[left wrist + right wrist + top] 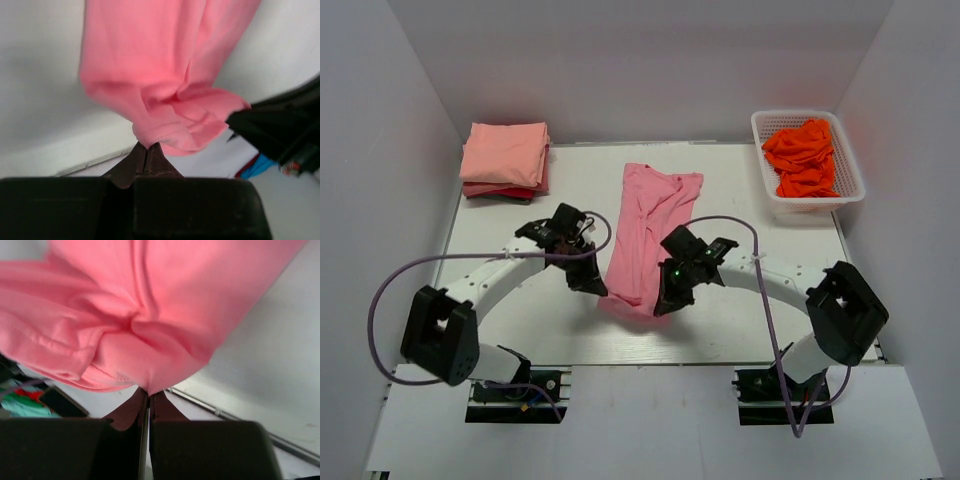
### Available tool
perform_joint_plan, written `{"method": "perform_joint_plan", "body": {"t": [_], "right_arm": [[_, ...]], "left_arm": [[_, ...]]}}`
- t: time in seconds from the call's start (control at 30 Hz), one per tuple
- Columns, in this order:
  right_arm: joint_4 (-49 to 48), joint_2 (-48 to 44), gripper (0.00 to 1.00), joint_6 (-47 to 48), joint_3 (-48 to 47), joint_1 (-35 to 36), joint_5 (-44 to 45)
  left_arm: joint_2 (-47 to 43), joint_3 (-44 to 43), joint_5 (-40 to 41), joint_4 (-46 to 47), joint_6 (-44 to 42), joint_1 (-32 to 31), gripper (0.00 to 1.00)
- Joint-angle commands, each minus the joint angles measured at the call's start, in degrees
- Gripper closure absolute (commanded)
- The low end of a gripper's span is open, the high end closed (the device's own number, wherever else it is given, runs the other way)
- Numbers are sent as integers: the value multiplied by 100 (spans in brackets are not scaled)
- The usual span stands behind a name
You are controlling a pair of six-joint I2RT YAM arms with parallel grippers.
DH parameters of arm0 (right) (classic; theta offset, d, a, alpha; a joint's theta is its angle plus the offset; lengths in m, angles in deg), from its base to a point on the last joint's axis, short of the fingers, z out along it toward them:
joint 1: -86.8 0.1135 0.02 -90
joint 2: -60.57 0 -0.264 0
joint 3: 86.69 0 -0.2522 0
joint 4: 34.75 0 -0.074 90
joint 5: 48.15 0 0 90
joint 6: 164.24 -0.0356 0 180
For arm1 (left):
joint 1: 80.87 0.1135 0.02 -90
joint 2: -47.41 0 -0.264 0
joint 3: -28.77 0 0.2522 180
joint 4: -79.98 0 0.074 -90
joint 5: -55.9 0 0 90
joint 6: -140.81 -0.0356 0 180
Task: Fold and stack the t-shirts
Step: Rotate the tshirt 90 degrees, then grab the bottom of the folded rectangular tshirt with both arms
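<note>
Left gripper [588, 285] and right gripper [663, 300] each have their jaws pressed together on the near hem of the rose-pink t-shirt [645, 225], one at either corner, and hold that end bunched just above the table [800, 235]. The shirt runs as a long narrow strip from the near middle to the far middle, its far end lying flat, so the lengthwise fold looks done and the crosswise fold is the step in hand. At the far left sits a folded stack [505, 160], salmon-peach on top; at the far right a basket [812, 205] holds crumpled orange-red t-shirts [805, 158]. Next, I judge, both arms must carry the hem toward the far end together and level, lay it square on the far edge, and only then let go.
</note>
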State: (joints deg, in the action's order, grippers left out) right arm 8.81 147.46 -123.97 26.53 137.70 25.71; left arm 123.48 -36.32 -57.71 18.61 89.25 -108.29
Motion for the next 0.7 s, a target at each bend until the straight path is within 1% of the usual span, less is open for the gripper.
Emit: {"method": "perform_joint_plan", "body": {"t": [0.0,0.03,0.1,0.13,0.2,0.23,0.27,0.3,0.33,0.47,0.67], "right_arm": [[447,161,100,482,-648,-369,349],[491,240,100,639,-727,-605,357],[544,363,100,824,-1051,-764,357],[536,494,100,886,-1123,-983,383],[640,635,100,1114,-1595,-1194,410],[754,810,100,1185,-1850,-1248,427],[816,960,100,1342,-1975,-1423,436],[860,1013,100,1396,-2289,-1477,463],[939,1179,100,1483,-2353,-1590,463],[913,1566,100,1677,-2784,-1959,463],[869,2006,100,1844,-3276,-2320,261]], "left_arm": [[555,-920,750,156,-38,96,100],[697,-1314,901,156,-38,96,100],[978,-1659,1069,156,-38,96,100],[1267,-1957,1148,156,-38,96,100],[1541,-2231,1219,331,-38,96,100],[1681,-2502,1289,384,-38,96,100],[1952,-2670,1385,385,-38,96,100],[2086,-2854,1586,385,-38,149,100],[2226,-3204,1701,385,23,149,100],[2859,-3857,1834,586,24,201,100],[3781,-4806,1913,472,-29,255,100]]}}
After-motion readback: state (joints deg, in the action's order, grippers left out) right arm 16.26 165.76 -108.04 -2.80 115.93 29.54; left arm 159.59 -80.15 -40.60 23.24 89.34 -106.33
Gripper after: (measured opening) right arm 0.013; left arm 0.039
